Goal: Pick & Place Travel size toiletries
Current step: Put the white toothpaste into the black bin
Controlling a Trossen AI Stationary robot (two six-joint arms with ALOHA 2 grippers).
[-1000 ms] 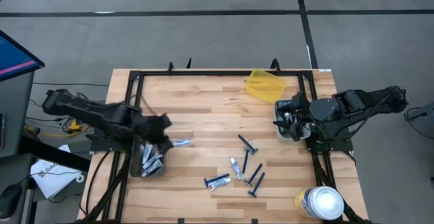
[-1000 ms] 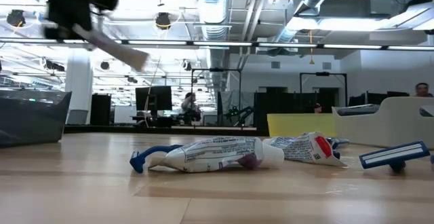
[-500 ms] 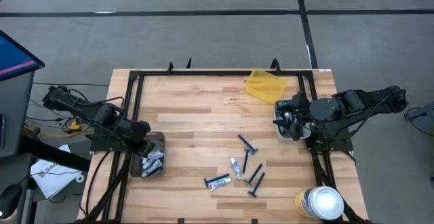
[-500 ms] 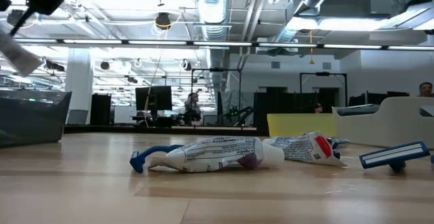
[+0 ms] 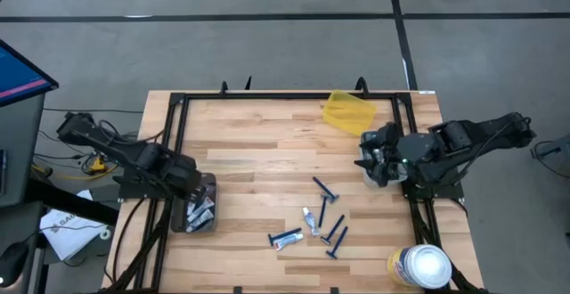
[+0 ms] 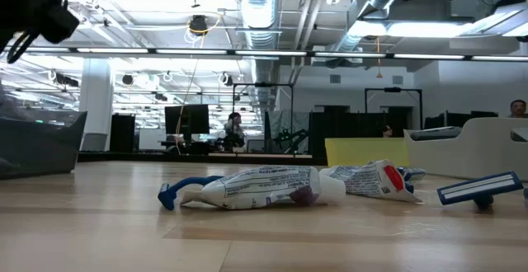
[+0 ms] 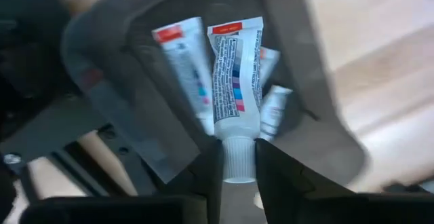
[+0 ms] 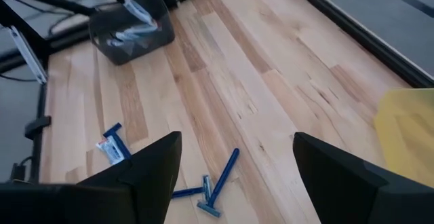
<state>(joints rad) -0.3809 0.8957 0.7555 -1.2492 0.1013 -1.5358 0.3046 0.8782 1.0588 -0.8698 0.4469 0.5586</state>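
Observation:
My left gripper (image 5: 190,187) hangs over the grey bin (image 5: 210,187) at the table's left edge, pointing down and shut on a white-and-blue tube (image 7: 235,75). More tubes (image 7: 183,54) lie in the bin. Other toiletries lie loose on the wood at centre right: blue razors (image 5: 325,188) and small tubes (image 5: 287,238). In the low view a tube (image 6: 264,188) and a razor (image 6: 478,188) lie flat. My right gripper (image 8: 237,139) hovers open above the table's right side, with nothing between its fingers. My left gripper pinches the tube's white cap (image 7: 237,157) between its two fingers, coming from above and pointing down. The tube hangs below the fingers, crimped end down, inside the bin above the tubes lying there.
A yellow bag-like sheet (image 5: 347,111) lies at the far right. A white tray (image 5: 367,171) sits under the right arm. A large white-lidded canister (image 5: 420,265) stands at the near right corner. Bare wood stretches between the bin and the loose items.
My left gripper has carried the tube toward the table's left edge, from beside the bin to above it. It has tipped and rolled until it points down. The tube, which stuck out sideways before, now hangs into the bin.

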